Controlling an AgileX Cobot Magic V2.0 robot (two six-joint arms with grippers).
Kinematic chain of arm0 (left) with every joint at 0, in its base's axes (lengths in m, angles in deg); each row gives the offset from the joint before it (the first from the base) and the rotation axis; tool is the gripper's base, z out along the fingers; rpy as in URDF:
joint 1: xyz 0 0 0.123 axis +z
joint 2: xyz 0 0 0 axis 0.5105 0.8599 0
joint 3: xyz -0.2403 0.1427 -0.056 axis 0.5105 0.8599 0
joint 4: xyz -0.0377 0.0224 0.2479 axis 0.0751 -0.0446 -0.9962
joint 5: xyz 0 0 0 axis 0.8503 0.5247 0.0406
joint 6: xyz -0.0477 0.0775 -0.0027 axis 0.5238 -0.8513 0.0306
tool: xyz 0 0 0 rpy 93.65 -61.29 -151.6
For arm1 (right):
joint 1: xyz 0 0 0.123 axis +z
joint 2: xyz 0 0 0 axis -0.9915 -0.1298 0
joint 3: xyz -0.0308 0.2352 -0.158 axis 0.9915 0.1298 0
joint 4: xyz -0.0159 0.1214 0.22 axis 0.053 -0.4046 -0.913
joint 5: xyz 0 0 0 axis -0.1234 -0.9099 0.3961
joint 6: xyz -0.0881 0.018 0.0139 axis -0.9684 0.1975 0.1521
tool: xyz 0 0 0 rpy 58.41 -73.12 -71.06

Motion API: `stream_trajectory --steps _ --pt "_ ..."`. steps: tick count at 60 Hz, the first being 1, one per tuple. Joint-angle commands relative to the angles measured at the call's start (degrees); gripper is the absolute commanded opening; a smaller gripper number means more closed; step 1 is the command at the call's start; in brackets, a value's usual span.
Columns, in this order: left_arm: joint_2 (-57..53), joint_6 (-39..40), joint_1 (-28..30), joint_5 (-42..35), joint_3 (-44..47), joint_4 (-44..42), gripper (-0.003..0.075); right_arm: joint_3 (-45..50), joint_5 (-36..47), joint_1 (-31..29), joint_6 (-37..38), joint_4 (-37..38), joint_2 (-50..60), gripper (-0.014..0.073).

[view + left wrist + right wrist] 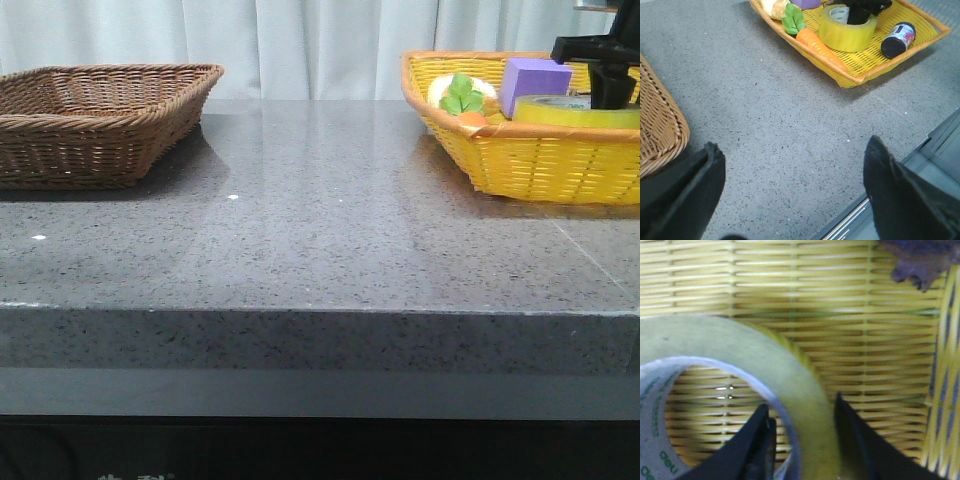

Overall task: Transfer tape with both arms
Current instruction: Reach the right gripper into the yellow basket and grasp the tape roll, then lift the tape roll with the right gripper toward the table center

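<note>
The tape (575,110) is a low yellow roll that lies flat in the yellow basket (540,165) at the far right of the table. It also shows in the left wrist view (847,32) and close up in the right wrist view (740,345). My right gripper (801,402) stands over the roll with one finger inside the core and one outside the wall. The jaws are apart, with a small gap on the inner side. The right gripper also shows in the front view (608,85). My left gripper (793,145) is wide open and empty over the bare grey table.
The yellow basket also holds a purple block (533,80), a toy carrot (815,42) with green leaves and a small dark bottle (897,40). A brown wicker basket (100,110) stands at the far left. The table's edge lies close by my left gripper.
</note>
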Motion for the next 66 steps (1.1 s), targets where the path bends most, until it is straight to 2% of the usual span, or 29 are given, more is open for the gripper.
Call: stream_trajectory --steps 1,26,38,56,66 --pt "-0.3 0.0 -0.5 -4.2 -2.1 0.2 0.0563 -3.4 -0.6 -0.3 -1.1 -1.0 3.8 0.0166" --pt "-0.3 0.0 -0.5 -4.2 -2.1 0.2 0.0563 -12.4 -7.2 1.7 -1.1 -2.7 9.3 0.0164" --pt "-0.3 0.0 -0.5 -4.2 -2.1 0.2 0.0563 -12.8 -5.8 8.6 -1.6 -2.9 12.4 0.0164" --pt "-0.3 0.0 -0.5 -4.2 -2.1 0.2 0.0563 -12.8 -3.9 22.9 -2.3 -2.6 11.7 0.0164" --pt "-0.3 0.0 -0.5 -4.2 -2.1 0.2 0.0564 -12.8 -2.7 28.7 -2.5 -1.0 9.9 0.0164"
